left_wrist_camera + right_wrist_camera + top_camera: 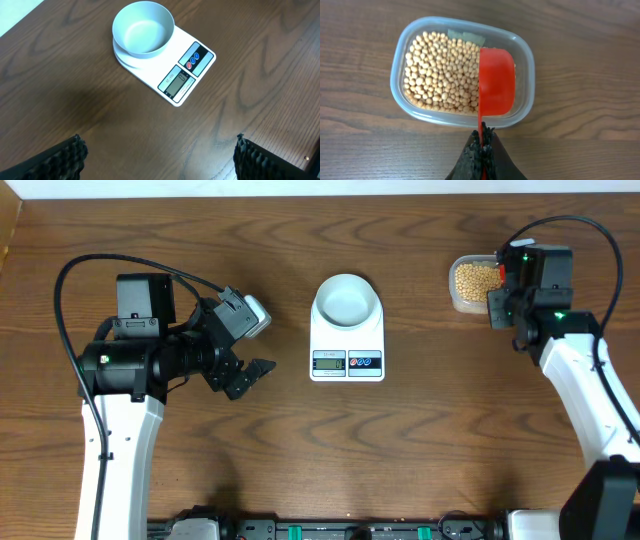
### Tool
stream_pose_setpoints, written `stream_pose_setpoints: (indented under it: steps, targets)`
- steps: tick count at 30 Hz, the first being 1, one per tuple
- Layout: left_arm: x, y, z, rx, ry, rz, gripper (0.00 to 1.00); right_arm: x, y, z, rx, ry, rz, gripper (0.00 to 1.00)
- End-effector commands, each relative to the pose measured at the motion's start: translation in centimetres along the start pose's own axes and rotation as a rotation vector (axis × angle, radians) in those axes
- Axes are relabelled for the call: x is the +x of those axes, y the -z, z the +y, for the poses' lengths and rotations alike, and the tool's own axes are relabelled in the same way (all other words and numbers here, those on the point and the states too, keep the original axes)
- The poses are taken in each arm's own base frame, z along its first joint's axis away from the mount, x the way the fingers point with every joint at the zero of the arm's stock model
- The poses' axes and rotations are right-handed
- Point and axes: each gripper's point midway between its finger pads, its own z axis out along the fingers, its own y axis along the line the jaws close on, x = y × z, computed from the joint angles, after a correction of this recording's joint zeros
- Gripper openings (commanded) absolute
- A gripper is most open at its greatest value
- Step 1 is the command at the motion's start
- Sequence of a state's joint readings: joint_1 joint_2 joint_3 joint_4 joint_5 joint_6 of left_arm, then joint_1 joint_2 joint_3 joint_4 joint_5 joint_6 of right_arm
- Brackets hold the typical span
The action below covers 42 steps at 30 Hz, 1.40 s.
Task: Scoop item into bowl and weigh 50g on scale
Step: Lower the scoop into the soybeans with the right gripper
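Note:
An empty pale bowl stands on the white scale at the table's middle. Tan beans fill a clear plastic tub at the far right. My right gripper is shut on the thin handle of a red scoop, whose cup sits turned on its side in the tub's right part, over the beans. My left gripper hangs open and empty over bare wood, left of the scale; its fingers stand far apart.
Brown wooden tabletop all round. A pale label shows at the tub's far end. Black cables loop from both arms. The table's far edge runs along the top of the overhead view.

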<state>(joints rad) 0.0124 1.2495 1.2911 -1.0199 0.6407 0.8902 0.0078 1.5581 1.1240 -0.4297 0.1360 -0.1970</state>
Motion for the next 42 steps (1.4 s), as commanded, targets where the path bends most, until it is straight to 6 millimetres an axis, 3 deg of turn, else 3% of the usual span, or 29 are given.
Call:
stream_pose_setpoints:
  steps: [1, 8, 17, 26, 42]
  targets:
    - [-0.2, 0.2, 0.4, -0.012, 0.006, -0.001, 0.96, -0.7, -0.3, -0.7, 0.022, 0.003, -0.012, 0.01]
    - [-0.2, 0.2, 0.4, -0.012, 0.006, -0.001, 0.96, -0.6, -1.3, -0.7, 0.025, 0.000, -0.011, 0.01]
    - [-0.2, 0.2, 0.4, -0.012, 0.007, -0.001, 0.96, 0.8, -3.5, -0.1, 0.005, -0.007, 0.045, 0.01]
    - [-0.2, 0.2, 0.4, -0.012, 0.006, -0.001, 0.96, 0.7, -3.4, 2.3, -0.152, -0.091, 0.034, 0.01]
    - [-0.2, 0.2, 0.4, -0.012, 0.007, -0.002, 0.96, 1.3, -2.9, 1.8, -0.360, -0.328, 0.046, 0.01]
